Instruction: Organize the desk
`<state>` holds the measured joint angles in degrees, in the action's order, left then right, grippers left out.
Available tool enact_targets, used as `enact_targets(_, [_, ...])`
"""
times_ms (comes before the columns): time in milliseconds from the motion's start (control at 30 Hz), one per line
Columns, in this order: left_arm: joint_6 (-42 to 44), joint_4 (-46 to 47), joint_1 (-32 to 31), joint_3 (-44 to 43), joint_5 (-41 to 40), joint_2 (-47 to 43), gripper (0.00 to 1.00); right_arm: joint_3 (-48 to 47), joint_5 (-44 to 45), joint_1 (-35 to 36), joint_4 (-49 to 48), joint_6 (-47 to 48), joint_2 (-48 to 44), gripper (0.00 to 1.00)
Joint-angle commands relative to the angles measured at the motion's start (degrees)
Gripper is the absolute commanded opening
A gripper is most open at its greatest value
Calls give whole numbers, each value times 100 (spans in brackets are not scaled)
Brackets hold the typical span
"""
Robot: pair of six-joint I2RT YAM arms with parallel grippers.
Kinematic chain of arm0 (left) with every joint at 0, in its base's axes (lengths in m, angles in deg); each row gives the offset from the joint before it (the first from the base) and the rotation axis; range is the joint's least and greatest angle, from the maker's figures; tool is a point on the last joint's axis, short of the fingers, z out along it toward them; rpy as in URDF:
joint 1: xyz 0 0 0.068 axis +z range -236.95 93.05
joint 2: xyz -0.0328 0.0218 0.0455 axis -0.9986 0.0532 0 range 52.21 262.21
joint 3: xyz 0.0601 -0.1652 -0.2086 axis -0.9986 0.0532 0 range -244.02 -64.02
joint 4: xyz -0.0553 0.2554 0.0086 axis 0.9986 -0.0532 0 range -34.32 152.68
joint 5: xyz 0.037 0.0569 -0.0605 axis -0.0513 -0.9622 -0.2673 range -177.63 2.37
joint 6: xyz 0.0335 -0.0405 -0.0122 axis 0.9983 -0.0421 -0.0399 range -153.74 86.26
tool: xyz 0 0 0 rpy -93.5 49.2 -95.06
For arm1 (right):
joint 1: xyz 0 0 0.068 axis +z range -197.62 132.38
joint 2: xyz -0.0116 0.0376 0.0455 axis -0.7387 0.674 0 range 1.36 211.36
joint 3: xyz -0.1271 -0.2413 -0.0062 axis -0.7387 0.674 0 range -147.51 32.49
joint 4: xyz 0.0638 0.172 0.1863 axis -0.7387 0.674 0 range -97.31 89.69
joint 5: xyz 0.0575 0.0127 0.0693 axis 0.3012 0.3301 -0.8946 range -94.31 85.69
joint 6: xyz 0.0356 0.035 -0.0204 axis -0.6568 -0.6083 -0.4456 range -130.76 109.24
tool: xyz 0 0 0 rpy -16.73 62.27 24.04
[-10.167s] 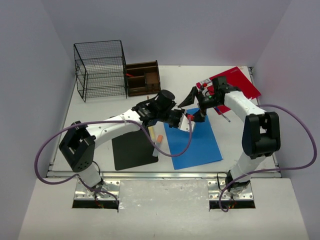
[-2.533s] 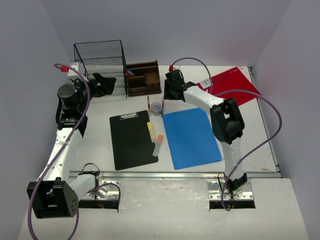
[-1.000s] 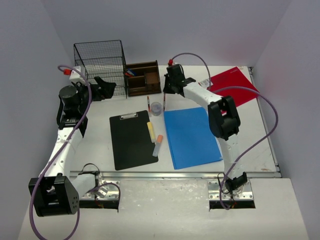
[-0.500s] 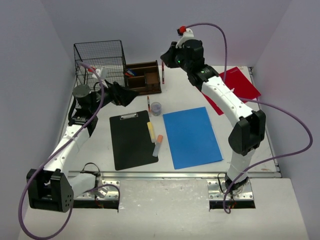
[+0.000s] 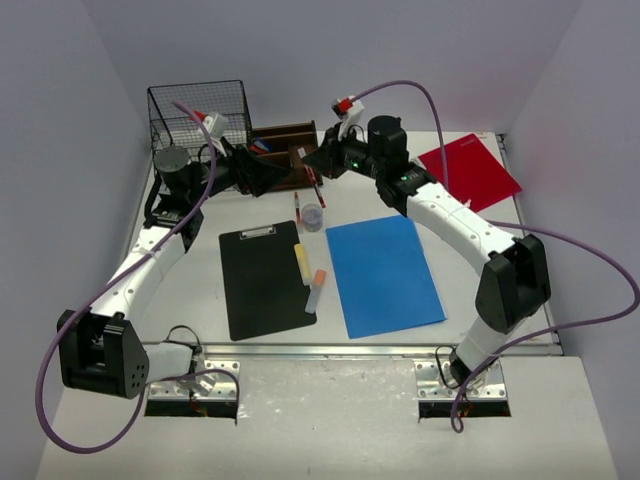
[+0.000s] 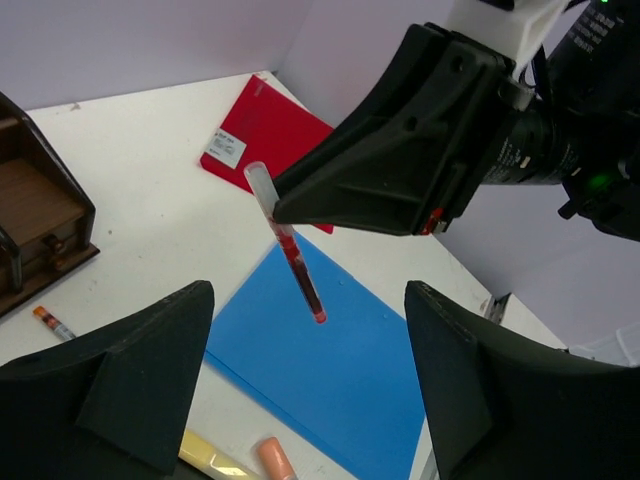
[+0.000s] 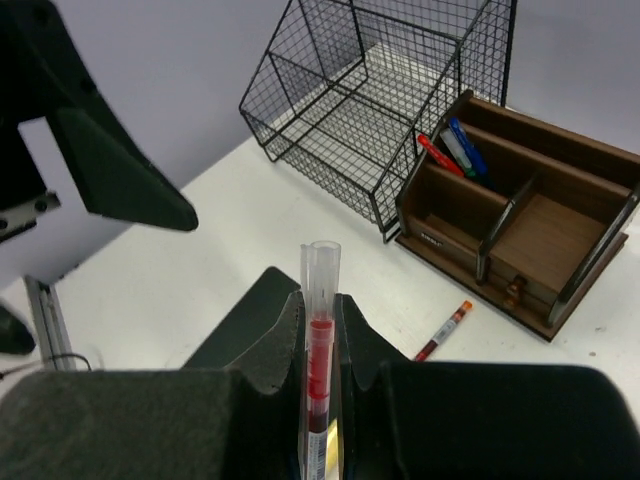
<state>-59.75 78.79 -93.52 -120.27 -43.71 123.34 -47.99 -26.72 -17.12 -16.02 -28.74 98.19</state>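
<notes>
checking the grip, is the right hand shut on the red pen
Shut: the red pen sits pinched in the right hand, above the desk.

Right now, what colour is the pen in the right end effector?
Red, with a clear cap; the pen shows best in the left wrist view.

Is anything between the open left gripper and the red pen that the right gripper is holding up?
Nothing visible does. The red pen hangs from the right gripper in open air, straight ahead of the open left gripper; only the desk, a red folder and a blue folder lie behind it.
</notes>
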Motion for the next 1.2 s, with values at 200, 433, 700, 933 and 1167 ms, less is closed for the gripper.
enact_targets(200, [-18,-340,6,-577,36,267,62,925,-301,440,-1619,2148,-770,0])
enact_targets(433, [-13,-420,6,-648,204,340,60,1230,-148,755,-1961,2879,-853,0])
enact_targets(700, [49,-593,-2,-709,382,479,48,1205,-22,834,-2061,3011,-793,0])
enact_targets(933, [115,-678,-29,-712,486,560,33,1167,-54,843,-2072,3026,-736,0])
enact_targets(1167, [-46,-530,-38,-703,713,610,9,1158,-65,878,-2167,3046,-645,0])
